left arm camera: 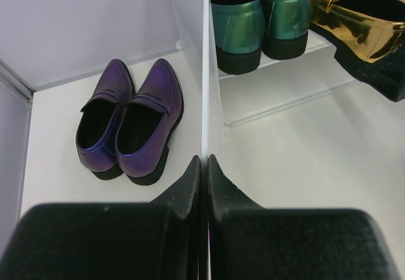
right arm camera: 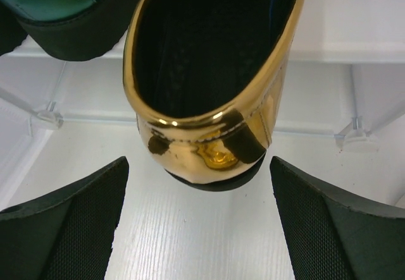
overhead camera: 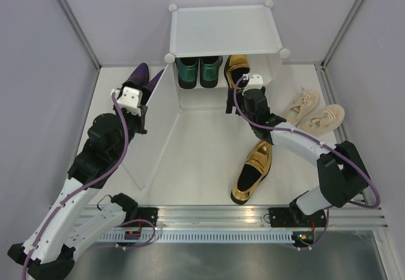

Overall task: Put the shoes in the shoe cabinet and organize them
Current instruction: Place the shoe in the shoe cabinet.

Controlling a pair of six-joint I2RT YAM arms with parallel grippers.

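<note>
- White translucent plastic shoe cabinet stands at the far side of the tabletop. Its frosted door panel stands open, with the left tool pinched on its edge.
- Shelved: the pair of glossy dark green loafers, and beside it one shiny gold loafer, heel overhanging the shelf front.
- Right tool is spread wide either side of that heel, gripping nothing.
- Left to do: second gold loafer, beige lace-up sneakers and dark purple pointed shoes, all on the tabletop outside the cabinet.
- Judged under halfway.
- No legible writing.
</note>
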